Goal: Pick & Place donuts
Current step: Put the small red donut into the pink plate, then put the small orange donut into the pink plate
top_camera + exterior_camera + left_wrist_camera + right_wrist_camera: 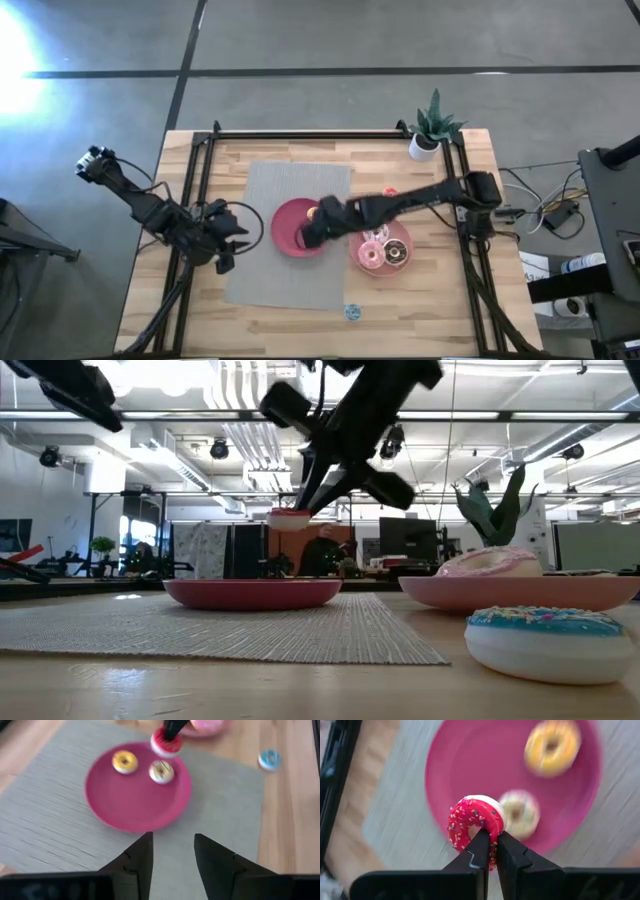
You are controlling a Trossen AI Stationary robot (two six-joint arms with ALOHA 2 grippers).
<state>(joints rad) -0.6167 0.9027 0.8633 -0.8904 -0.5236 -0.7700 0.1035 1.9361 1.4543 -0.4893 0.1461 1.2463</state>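
My right gripper (305, 235) hangs over the red plate (285, 215), which lies on a grey mat, and is shut on a red sprinkled donut (470, 820). In the low view that donut (290, 518) floats above the plate (253, 592). A yellow donut (552, 746) and a pale donut (520, 812) lie flat in the red plate. More donuts (383, 250) sit in the pink plate (355, 258). A blue donut (352, 312) rests on the bare wood. My left gripper (172, 855) is open and waits left of the red plate. My right gripper pinches the red donut's ring (492, 827) between its two fingertips, one finger at the hole and one outside. The fingers come slanting down from above. The donut is lifted clear above the red plate and lies roughly level.
A potted plant (432, 130) stands at the table's far right corner. A black frame rail (300, 135) runs around the tabletop. The grey mat (270, 285) has free room near its near edge. In the low view the blue donut (545, 640) lies close to the camera.
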